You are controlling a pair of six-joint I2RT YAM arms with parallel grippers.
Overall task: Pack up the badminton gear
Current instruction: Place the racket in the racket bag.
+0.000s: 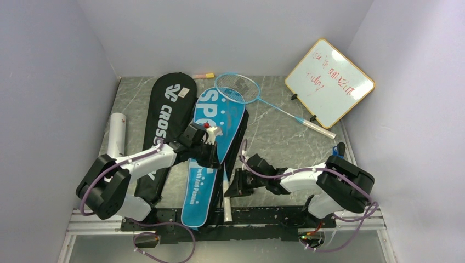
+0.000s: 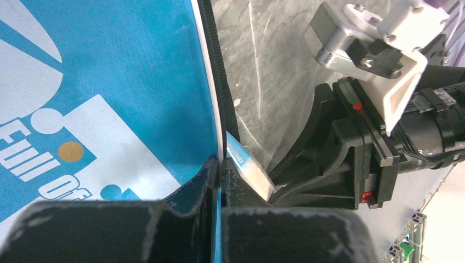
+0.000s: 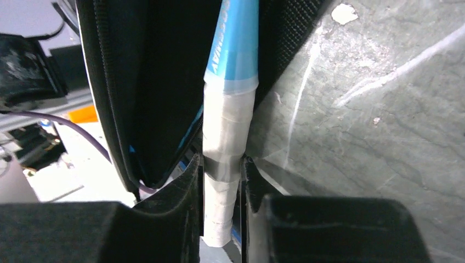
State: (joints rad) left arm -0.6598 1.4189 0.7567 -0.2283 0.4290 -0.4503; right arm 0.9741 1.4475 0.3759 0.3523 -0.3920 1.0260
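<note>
The blue bag (image 1: 211,159) lies lengthwise mid-table, white lettering up. My left gripper (image 1: 211,147) is shut on its right edge; in the left wrist view the fingers (image 2: 222,175) pinch the thin blue fabric (image 2: 109,82). A racket's white-taped handle (image 1: 226,204) sticks out beside the bag's narrow end. My right gripper (image 1: 234,183) is shut on that handle (image 3: 225,126), fingers (image 3: 222,164) pressing both sides below its light-blue cone. The black bag (image 1: 167,118) lies to the left. A light-blue-framed racket (image 1: 237,87) lies at the back. No shuttlecocks show.
A long white tube (image 1: 116,134) lies along the left wall. An orange-rimmed whiteboard (image 1: 330,82) leans at the back right, over the loose racket's handle end (image 1: 321,130). A small pink and yellow marker (image 1: 204,75) lies by the back wall. Grey walls close three sides.
</note>
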